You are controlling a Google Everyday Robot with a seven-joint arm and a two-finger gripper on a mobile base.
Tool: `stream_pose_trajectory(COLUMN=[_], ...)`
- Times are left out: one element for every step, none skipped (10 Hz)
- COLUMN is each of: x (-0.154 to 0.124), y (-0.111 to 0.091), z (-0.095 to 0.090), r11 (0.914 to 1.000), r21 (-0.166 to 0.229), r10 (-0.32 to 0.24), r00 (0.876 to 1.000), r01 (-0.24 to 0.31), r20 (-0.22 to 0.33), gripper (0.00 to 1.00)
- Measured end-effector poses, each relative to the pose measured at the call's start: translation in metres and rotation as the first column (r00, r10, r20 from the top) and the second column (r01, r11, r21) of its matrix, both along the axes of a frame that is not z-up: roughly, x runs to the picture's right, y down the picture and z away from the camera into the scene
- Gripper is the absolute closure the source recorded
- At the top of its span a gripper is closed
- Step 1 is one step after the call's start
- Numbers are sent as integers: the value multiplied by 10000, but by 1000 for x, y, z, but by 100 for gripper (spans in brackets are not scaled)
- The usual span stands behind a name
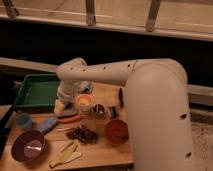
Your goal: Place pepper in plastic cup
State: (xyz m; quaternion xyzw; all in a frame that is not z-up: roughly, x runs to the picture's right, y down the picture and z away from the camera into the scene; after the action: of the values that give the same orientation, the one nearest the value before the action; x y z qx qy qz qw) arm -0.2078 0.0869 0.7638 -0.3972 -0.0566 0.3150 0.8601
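The red-orange pepper lies on the wooden table, just left of the middle. The small pale grey-blue plastic cup stands upright near the table's left edge, well left of the pepper. My gripper hangs at the end of the white arm, well over the table, directly above but well clear of the pepper's left end. It lies between the green tray and the orange cup. The arm's wrist hides part of the gripper.
A green tray sits at the back left. An orange cup and a dark can stand right of the gripper. A blue cloth, purple bowl, yellow strips, dark cluster and red bowl lie in front.
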Motion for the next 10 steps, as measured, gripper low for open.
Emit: stream_pose_trajectory(x=[-1,-3,-2,2,5,8,7,7,7,7], y=[3,8,13,19,23,23,24,24,24,23], z=[1,3,6,10,12,13,12,12,12,12], r11=[9999,9995,9990,9984,9983,9983,9983,9982,9982,9983], r21=[-3,-20,-85,-201,-277,-316,-313,-313,-316,-308], r10=[-156,-323,-448,-520,-517,-480,-500,-501,-500,-499], r00=[9999,9994,9989,9986,9986,9988,9987,9987,9987,9987], r01=[156,323,449,522,519,482,502,503,501,501], r20=[68,142,151,110,83,51,68,70,63,70], gripper=[32,32,32,32,32,32,32,32,32,32])
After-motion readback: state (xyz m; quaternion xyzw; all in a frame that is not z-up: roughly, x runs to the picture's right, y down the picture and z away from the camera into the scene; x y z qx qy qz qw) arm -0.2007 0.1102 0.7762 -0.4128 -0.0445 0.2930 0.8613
